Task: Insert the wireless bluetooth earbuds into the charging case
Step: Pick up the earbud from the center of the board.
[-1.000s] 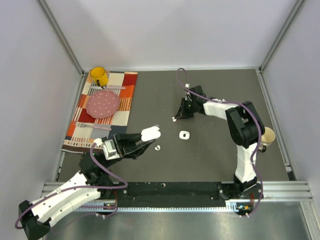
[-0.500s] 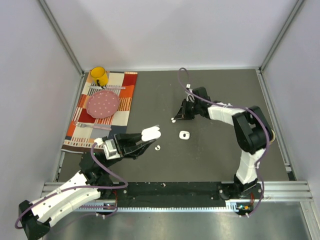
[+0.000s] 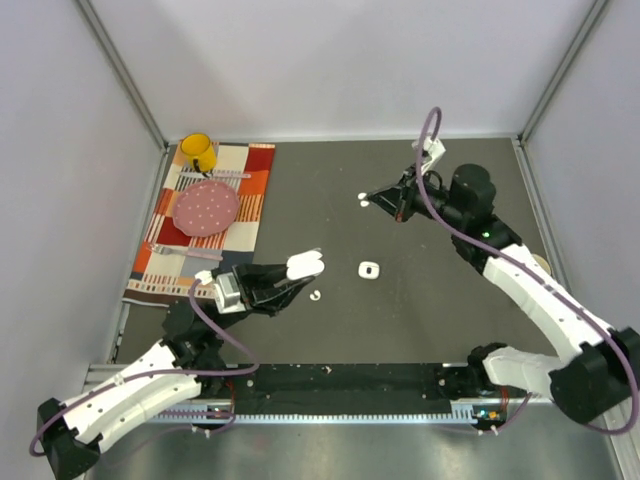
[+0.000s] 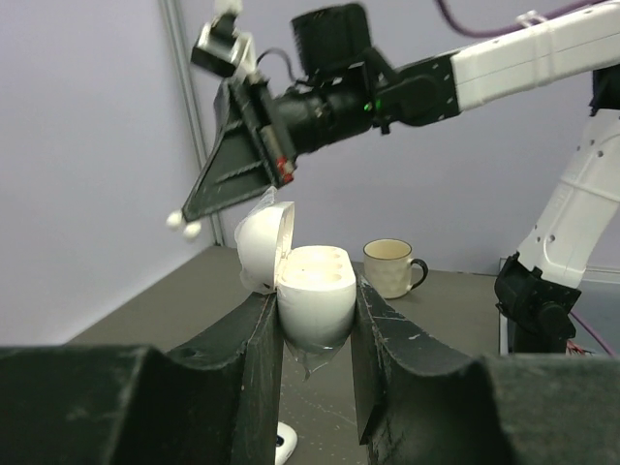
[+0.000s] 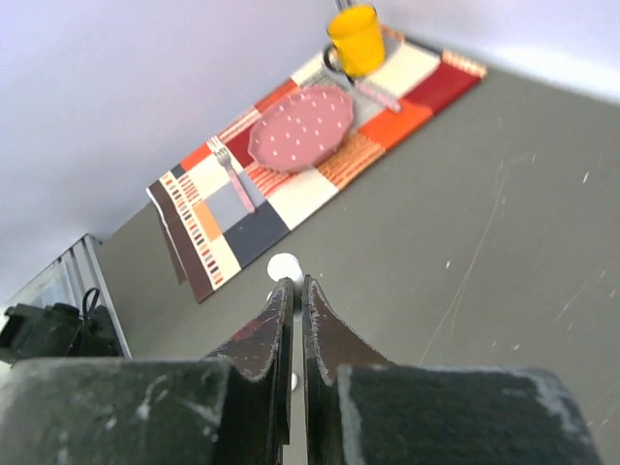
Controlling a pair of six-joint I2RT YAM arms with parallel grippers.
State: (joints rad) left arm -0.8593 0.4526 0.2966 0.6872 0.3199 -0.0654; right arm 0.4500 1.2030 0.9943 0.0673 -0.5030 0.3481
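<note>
My left gripper is shut on the open white charging case, holding it off the table with the lid tipped back. From the left wrist the case sits between the fingers, its empty sockets facing up. Further back and higher, my right gripper is pinched shut on one tiny white earbud. That earbud pokes out past the fingertips in the right wrist view. It also shows from the left wrist, where the earbud hangs up and left of the case. A second earbud lies on the table just below the case.
A small white squarish piece lies mid-table. A patterned placemat at the left carries a pink plate, a fork and a yellow mug. A beige mug stands at the right side, behind the right arm.
The right arm has lifted off the table and swung back and to the right, carrying the earbud up with it. The left arm and the case have stayed put.
</note>
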